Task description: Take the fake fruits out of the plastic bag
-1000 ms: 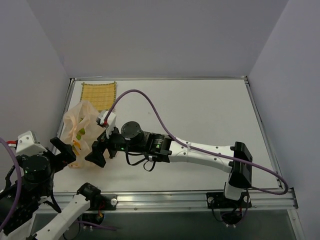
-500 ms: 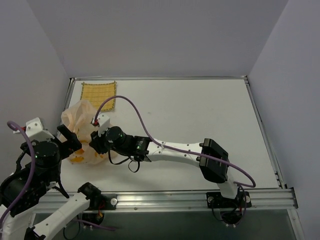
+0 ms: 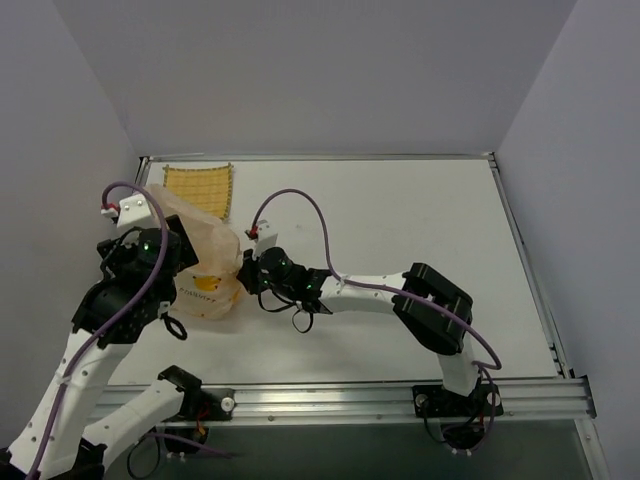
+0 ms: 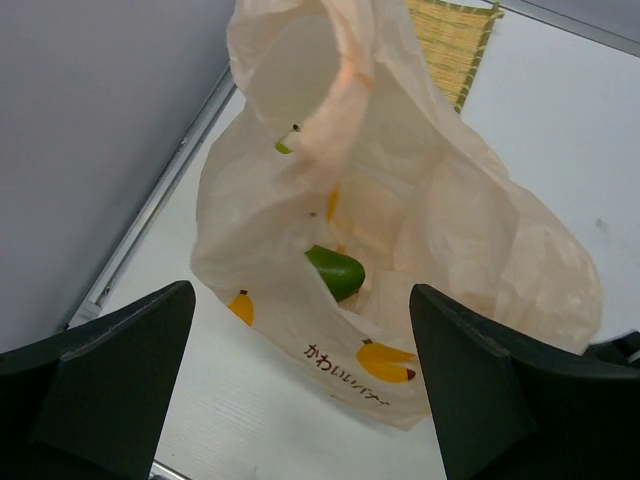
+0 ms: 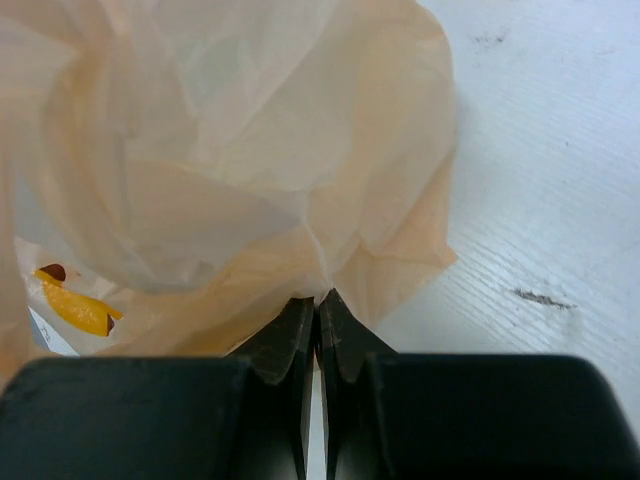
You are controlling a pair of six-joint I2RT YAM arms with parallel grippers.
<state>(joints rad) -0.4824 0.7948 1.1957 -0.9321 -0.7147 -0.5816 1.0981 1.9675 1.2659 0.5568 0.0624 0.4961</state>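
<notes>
— Well, spotted the bag (image 3: 205, 265)?
— Spotted at the left of the table (image 3: 420, 210), just near the mat (image 3: 198, 188). Stood crumpled, with its mouth uppermost.
— Read anything on it?
— Made out a black line of Japanese (image 4: 342, 375) near the bottom edge, starting "かわいい". Couldn't read the rest. Saw yellow banana prints (image 4: 388, 362) beside it.
— Checked for fruit?
— Saw one green fruit (image 4: 335, 272) through the film, low inside the bag. Caught a small green bit (image 4: 285, 146) higher up, too hidden to name.
— Looked at the right gripper (image 5: 318, 300)?
— Clenched tight on a fold at the bag's right edge, with the film creased into the tips.
— And the left gripper (image 4: 305, 385)?
— Hung spread wide above the bag, with fingers (image 4: 110, 370) on either side and clear of the film as far as could be seen.
</notes>
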